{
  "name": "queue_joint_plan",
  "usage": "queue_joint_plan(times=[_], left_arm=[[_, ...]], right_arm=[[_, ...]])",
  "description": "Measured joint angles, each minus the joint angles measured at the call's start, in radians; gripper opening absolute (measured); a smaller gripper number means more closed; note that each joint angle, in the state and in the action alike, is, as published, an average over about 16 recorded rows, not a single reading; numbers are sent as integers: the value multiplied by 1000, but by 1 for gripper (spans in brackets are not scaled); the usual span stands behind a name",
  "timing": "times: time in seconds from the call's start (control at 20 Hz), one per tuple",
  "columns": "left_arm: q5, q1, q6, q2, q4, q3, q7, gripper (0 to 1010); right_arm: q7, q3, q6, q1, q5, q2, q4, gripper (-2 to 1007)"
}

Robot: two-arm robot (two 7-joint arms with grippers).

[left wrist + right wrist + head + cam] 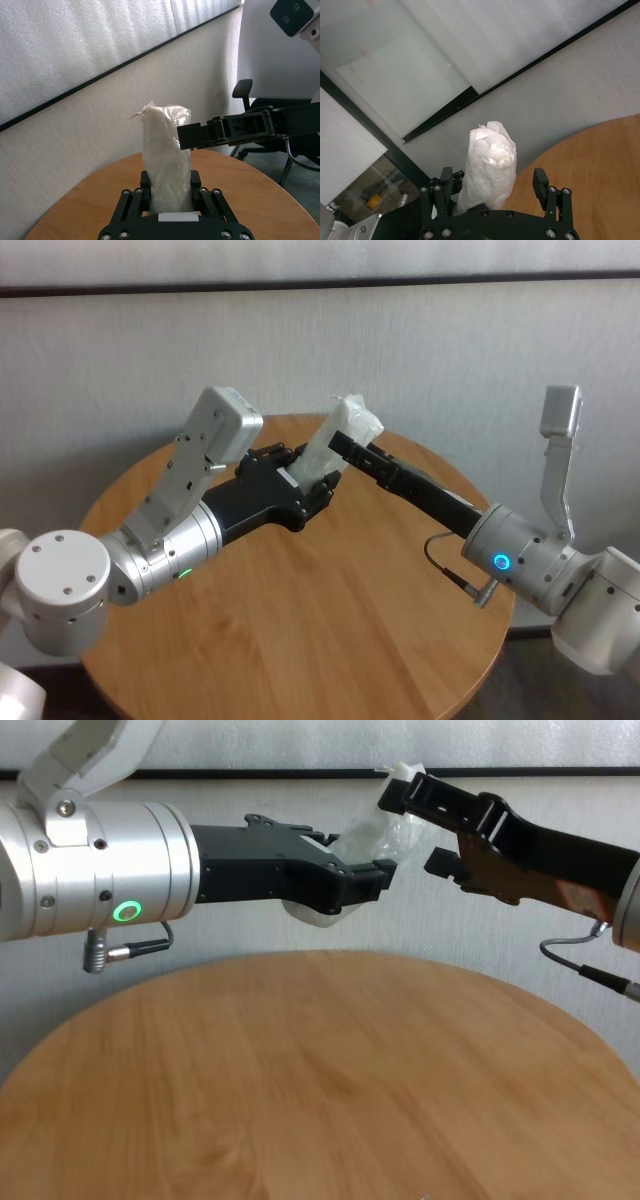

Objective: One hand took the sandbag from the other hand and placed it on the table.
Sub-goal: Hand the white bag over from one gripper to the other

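Observation:
The sandbag (341, 432) is a crinkled white pouch held up above the far side of the table (300, 620). My green-ringed left gripper (310, 485) is shut on its lower end. In the left wrist view the sandbag (165, 160) rises upright from between the left fingers (145, 181). My blue-ringed right gripper (345, 447) reaches in from the right and stands open around the pouch's upper part. In the right wrist view the sandbag (490, 165) lies between the spread fingers (540, 180), with a gap on one side. The chest view shows the sandbag (398, 835) between both grippers, well above the table (320, 1070).
A pale wall runs close behind the round table's far edge. An office chair (245, 95) stands beyond the table on the right side. The tabletop below the arms is bare wood.

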Motion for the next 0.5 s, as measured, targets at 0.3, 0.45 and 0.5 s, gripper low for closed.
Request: queue_joint_plan(times=[0.3, 0.45, 0.5], left_arm=[[0, 0, 0, 0, 0, 0, 0, 485], [0, 0, 0, 0, 0, 0, 0, 484], [0, 0, 0, 0, 0, 0, 0, 484]], right_arm=[[5, -11, -5, 10, 11, 0, 7, 1005], [7, -16, -7, 15, 16, 0, 10, 1005], [8, -18, -7, 16, 18, 0, 11, 1005]])
